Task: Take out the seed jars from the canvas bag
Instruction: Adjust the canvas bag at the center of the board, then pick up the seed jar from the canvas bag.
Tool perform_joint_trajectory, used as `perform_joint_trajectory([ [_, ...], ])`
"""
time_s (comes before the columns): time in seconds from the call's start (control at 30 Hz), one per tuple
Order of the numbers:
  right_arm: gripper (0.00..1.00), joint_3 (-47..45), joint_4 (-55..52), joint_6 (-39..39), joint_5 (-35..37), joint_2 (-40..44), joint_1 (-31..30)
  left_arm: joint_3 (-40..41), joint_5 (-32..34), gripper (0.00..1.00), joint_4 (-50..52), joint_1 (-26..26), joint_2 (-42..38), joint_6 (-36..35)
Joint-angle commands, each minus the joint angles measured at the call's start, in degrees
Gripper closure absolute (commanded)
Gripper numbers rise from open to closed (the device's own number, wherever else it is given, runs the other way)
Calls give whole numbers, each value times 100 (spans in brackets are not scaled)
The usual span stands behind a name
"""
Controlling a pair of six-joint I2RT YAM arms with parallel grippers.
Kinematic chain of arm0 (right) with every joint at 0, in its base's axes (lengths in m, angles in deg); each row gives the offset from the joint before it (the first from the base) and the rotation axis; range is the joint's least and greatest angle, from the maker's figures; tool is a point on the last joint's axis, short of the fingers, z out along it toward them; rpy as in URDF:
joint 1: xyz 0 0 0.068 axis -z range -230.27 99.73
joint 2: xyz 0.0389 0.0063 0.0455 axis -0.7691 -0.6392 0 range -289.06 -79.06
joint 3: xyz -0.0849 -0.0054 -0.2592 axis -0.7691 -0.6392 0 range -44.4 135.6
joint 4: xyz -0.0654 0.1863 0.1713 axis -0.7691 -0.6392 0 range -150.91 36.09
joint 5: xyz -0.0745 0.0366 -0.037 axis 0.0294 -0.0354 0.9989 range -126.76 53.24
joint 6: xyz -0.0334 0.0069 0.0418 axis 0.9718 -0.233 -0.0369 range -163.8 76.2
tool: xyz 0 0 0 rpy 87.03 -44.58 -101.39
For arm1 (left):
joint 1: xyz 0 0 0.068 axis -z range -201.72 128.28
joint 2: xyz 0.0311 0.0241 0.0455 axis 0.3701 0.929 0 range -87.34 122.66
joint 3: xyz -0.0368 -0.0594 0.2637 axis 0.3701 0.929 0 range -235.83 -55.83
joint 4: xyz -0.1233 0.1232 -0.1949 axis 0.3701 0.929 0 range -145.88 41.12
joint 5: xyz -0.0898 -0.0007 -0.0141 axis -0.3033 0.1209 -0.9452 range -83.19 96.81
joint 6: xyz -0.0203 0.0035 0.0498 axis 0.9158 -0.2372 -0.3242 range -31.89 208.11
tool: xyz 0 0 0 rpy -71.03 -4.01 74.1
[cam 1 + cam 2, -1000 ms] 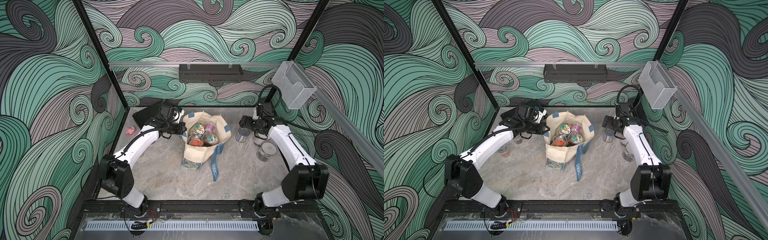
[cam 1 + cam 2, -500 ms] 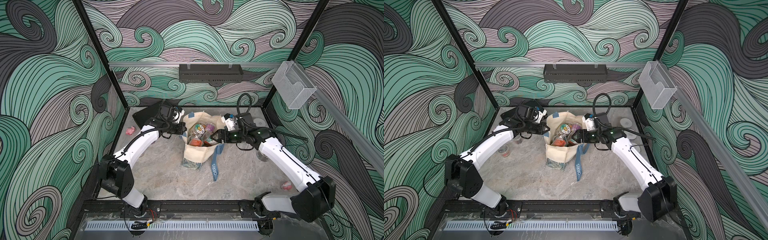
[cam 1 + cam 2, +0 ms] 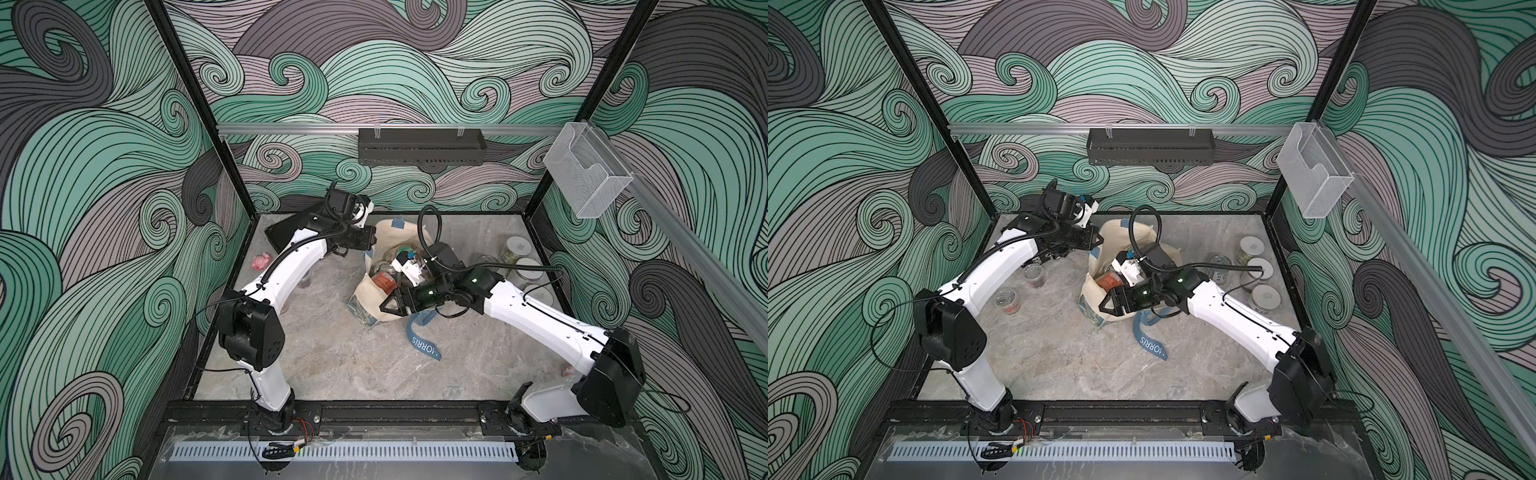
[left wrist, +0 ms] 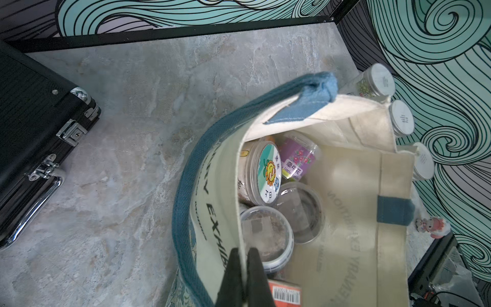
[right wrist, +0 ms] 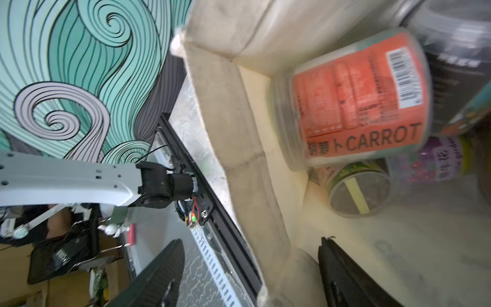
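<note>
cream canvas bag (image 4: 358,199) stood on the grey table (image 3: 332,365), holding a carrot-labelled jar (image 5: 356,106), a sunflower-lidded jar (image 4: 268,172), a purple-labelled jar (image 4: 297,156) and clear-lidded jars (image 4: 265,234). left gripper (image 4: 243,252) pinched its rim; right gripper (image 5: 251,240) gaped astride its wall. white-lidded jars (image 3: 515,249) stood outside, rightward.

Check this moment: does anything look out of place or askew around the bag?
The right gripper straddles the wall of the canvas bag, one finger outside, one inside, so it seems set to pinch cloth rather than the carrot jar lying tipped inside. The left gripper is shut on the rim.
</note>
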Motion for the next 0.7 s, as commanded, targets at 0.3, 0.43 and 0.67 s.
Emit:
perform_joint_trajectory([
  [0.3,20,-235,-448,-358,2483,1050,518,1197,790,100,-834,953,-1029,-675],
  [0.43,20,-267,-359,-443,2433,830,626,1297,1068,100,-804,1216,-1050,-846],
  [0.67,20,-406,161,-330,2096,481,635,1275,1239,100,-734,1310,-932,-921],
])
